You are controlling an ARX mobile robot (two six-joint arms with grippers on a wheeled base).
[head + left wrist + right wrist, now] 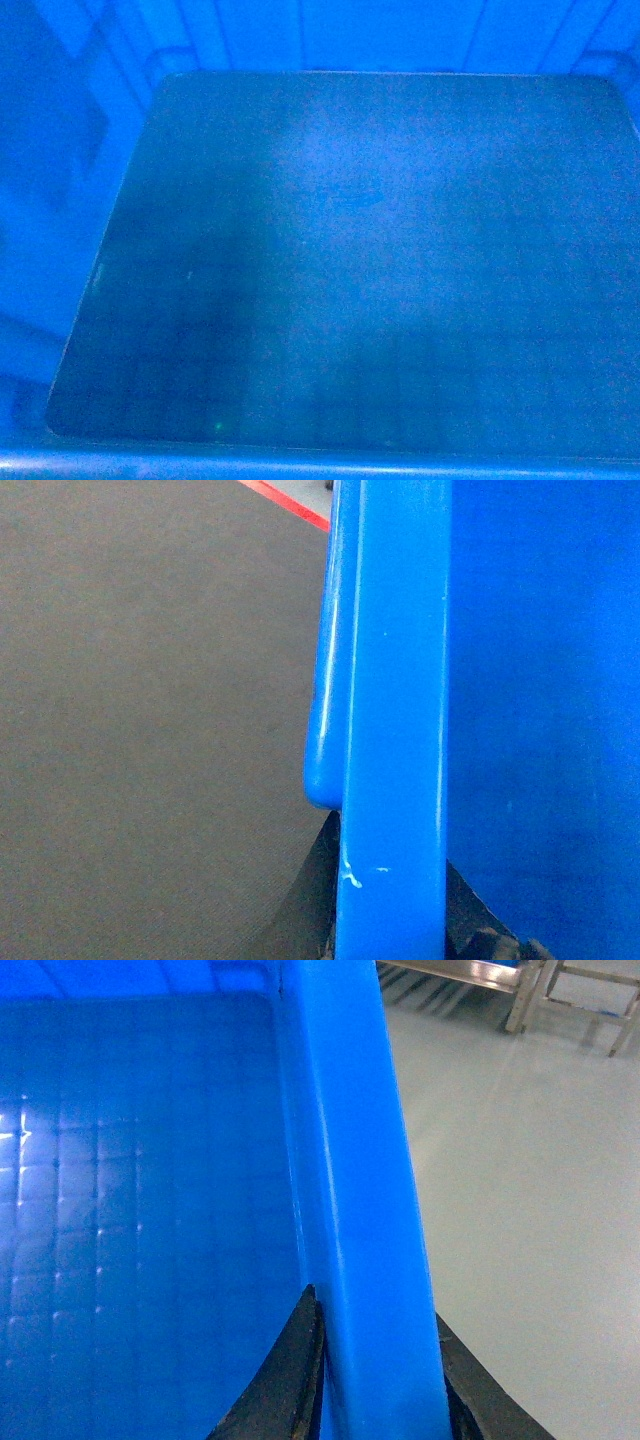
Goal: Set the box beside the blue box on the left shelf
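Here each pincer, left (395, 950) and right (375, 1380), is clamped on the box (350, 260) rim.

The box (340, 260) fills the head view, so all four picture edges cut off its walls, and everything beyond it, the left shelf included, is hidden. In the left wrist view the rim (395, 720) runs off the top and bottom edges; the left gripper (400, 945) shows only as dark slivers at the bottom edge, mostly hidden behind the rim. In the right wrist view the right gripper (375, 1380) is cut by the bottom edge. A metal frame (560, 990) at the top right corner is cropped.
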